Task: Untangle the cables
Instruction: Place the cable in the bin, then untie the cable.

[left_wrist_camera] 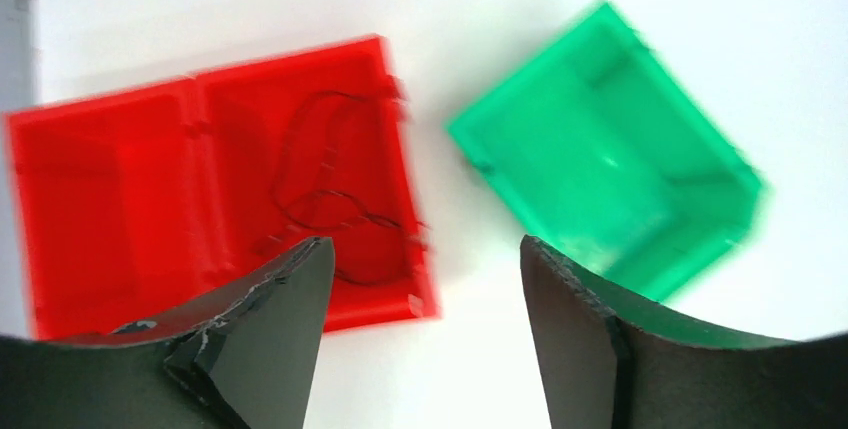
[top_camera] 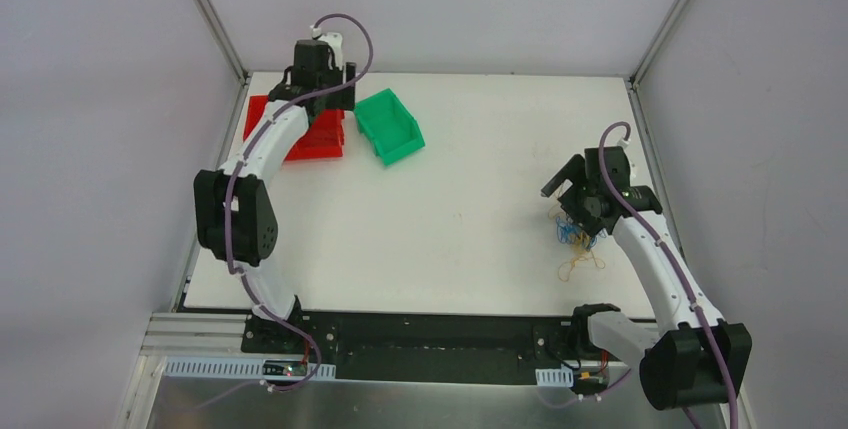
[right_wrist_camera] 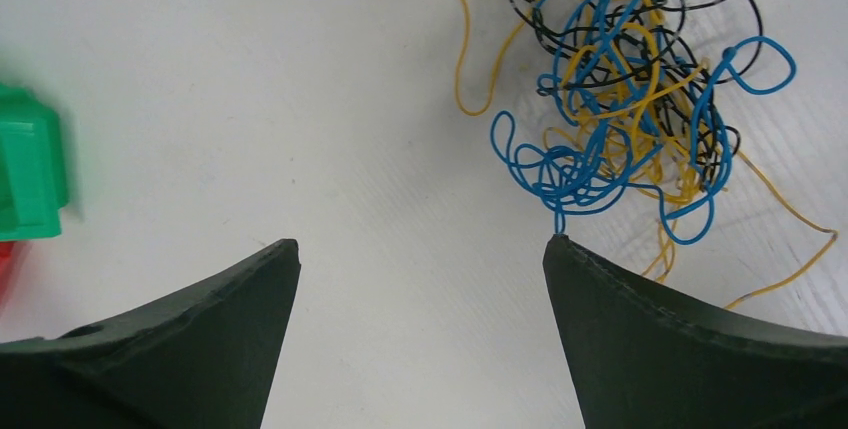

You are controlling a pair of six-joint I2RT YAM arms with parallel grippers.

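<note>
Thin, springy cables (right_wrist_camera: 620, 99) in blue, yellow-orange and black, knotted into a loopy clump on the smooth white table (right_wrist_camera: 300, 99), over on its right side, just ahead of the right fingers (right_wrist_camera: 680, 329). Those matte black and wedge-shaped, spread wide with nothing between. One blue strand reaching right to a fingertip in the wrist view; touching or not, hard to say. A few yellow strands trailing loose out of the knot. Impossible to trace single wires inside the clump.

Over at the far left corner: glossy red plastic bin (left_wrist_camera: 120, 209) with two compartments, and near it a green bin (left_wrist_camera: 610, 159) of the same shiny plastic, turned at an angle, not touching the red one. One thin dark wire (left_wrist_camera: 330, 189) curled in the red compartment nearer the green bin. Left fingers (left_wrist_camera: 270, 329) hanging above, parted, gripping nothing, with a scuffed edge on one.

Whole left wrist view smeared, so bin edges fuzzy. From the top, red bin half hidden behind the left arm (top_camera: 265, 144), clump partly tucked under the right wrist.
</note>
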